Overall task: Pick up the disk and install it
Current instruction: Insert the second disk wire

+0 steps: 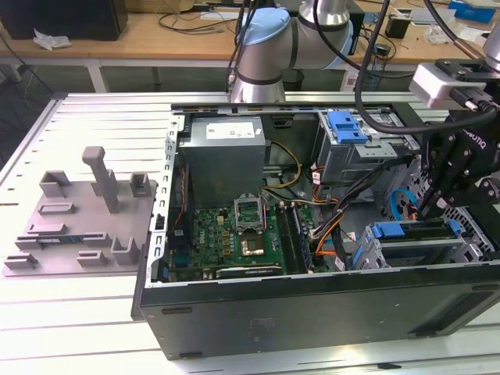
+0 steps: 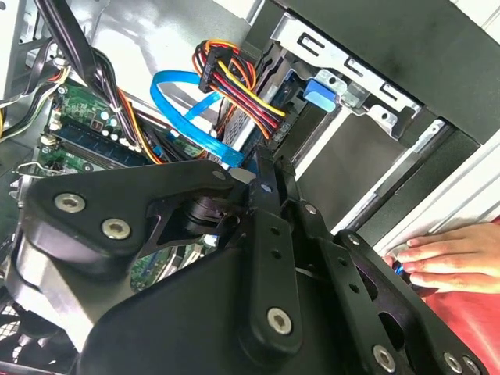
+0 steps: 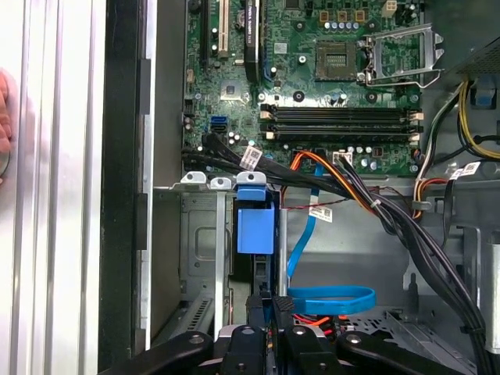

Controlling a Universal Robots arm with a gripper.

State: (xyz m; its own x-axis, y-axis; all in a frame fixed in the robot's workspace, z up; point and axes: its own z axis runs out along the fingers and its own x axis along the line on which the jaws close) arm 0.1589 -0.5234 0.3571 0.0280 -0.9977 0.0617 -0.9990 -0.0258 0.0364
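Disk (image 3: 255, 226) sits edgewise in the case's drive cage (image 3: 199, 234).

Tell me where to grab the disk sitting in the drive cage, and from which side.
Take the disk by its long, narrow upper edge, behind the blue carrier end, coming straight down through the case's open side. It stands on edge in the drive cage, whose walls cover its flat faces, so probably only that thin edge is free.

Exterior view: high, oblique, looking down into the open computer case (image 1: 312, 234) from mid distance. Both wrist views: close, inside case, sharing the drive cage (image 3: 211, 258) and gripper (image 3: 269, 308).
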